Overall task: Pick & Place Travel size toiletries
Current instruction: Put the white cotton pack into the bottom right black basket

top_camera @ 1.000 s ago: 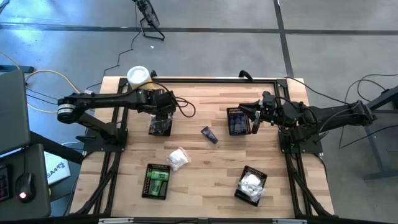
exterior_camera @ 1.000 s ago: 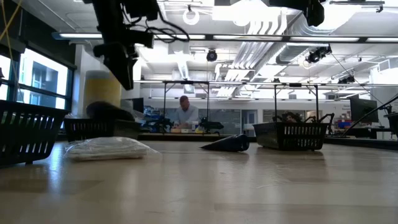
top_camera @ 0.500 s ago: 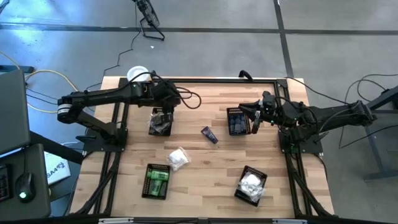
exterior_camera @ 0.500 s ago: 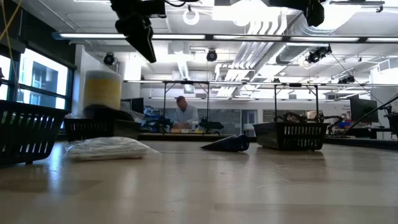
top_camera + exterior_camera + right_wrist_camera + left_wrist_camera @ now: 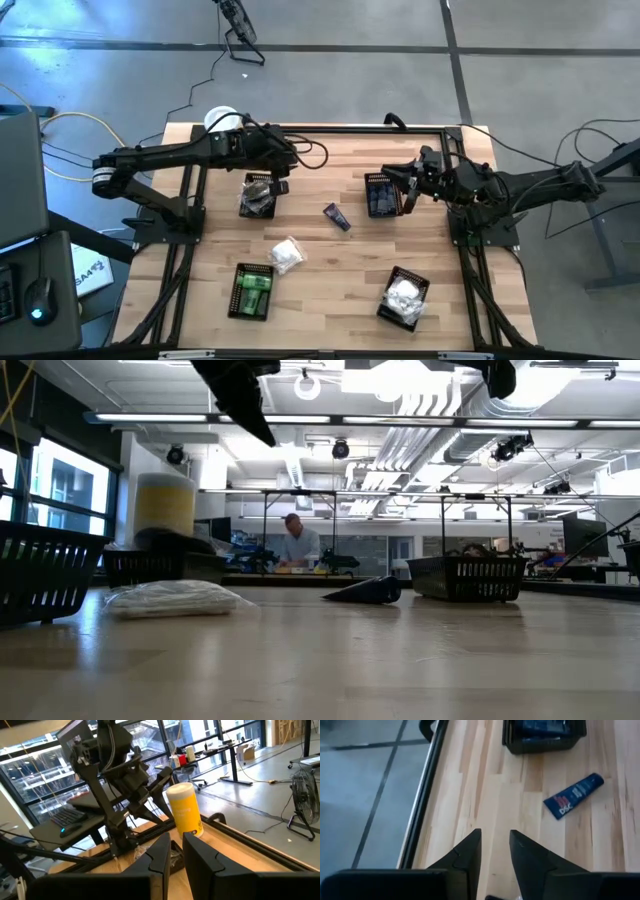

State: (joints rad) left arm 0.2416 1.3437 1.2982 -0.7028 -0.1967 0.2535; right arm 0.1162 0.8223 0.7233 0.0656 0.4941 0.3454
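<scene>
Left gripper (image 5: 284, 170) hangs empty above the far-left basket (image 5: 258, 196), fingers (image 5: 468, 856) a narrow gap apart w/ nothing between. Right gripper (image 5: 411, 183) waits by the blue-tube basket (image 5: 381, 194), fingers near-closed, empty. Loose dark blue tube (image 5: 336, 216) lies on the table (image 5: 330, 290) between those two baskets; loose silvery-clear packet (image 5: 286, 256) sits nearer the front.

Judged next step: fetch the tube. Best done w/ jaws opened wider, squared across the tube's narrow side, straight descent.

Left wrist view shows the tube's label and slant; low view shows only its dark profile but reveals the yellow canister (image 5: 164, 506) and a person (image 5: 295, 541) in the room behind.
</scene>
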